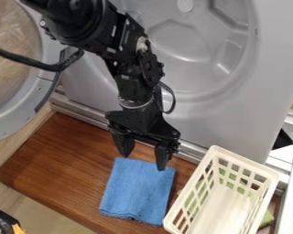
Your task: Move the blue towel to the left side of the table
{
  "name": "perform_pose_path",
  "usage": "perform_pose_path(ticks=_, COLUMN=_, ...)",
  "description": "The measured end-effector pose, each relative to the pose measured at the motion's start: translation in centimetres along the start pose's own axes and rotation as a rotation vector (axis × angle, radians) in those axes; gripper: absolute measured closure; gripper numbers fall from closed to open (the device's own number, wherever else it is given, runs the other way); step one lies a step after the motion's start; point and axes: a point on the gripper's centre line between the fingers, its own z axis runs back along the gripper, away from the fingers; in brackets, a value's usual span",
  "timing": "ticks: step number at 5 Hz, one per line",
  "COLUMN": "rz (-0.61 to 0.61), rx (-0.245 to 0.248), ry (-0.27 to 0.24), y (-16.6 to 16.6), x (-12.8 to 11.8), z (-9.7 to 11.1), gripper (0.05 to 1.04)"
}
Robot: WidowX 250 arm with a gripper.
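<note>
Blue towel (137, 192) flat on bench (57, 160), just beside cream basket (222, 205). Fingers (163, 157) parted, released, above towel's far edge; placed there probably to pinch cloth for drag toward bench's left edge. Contact with towel: cannot tell.

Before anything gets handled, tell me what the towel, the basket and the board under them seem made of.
Towel: soft cloth, probably terry or microfibre, matte and slightly fuzzy.
Basket: likely moulded plastic, smooth cream, with regular slots.
Board: wood or wood veneer, reddish-brown, visible grain, slight sheen.
</note>
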Motion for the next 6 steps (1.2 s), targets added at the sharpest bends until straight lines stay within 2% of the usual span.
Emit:
perform_pose_path(ticks=1, rz=0.000, rx=0.002, ry=0.020, y=0.1, x=-0.2, z=-0.6, gripper=0.083)
perform_pose_path(ticks=2, rz=-0.020, rx=0.028, ry=0.061, y=1.1, x=-0.5, z=-3.4, gripper=0.083)
perform_pose_path(ticks=3, rz=-0.010, rx=0.057, ry=0.070, y=1.9, x=-0.7, z=-5.0, gripper=0.083)
perform_pose_path(ticks=4, rz=-0.008, rx=0.073, ry=0.087, y=2.6, x=-1.1, z=-7.5, gripper=0.083)
perform_pose_path(ticks=6, rz=-0.033, rx=0.089, ry=0.094, y=2.2, x=-1.2, z=-10.5, gripper=0.083)
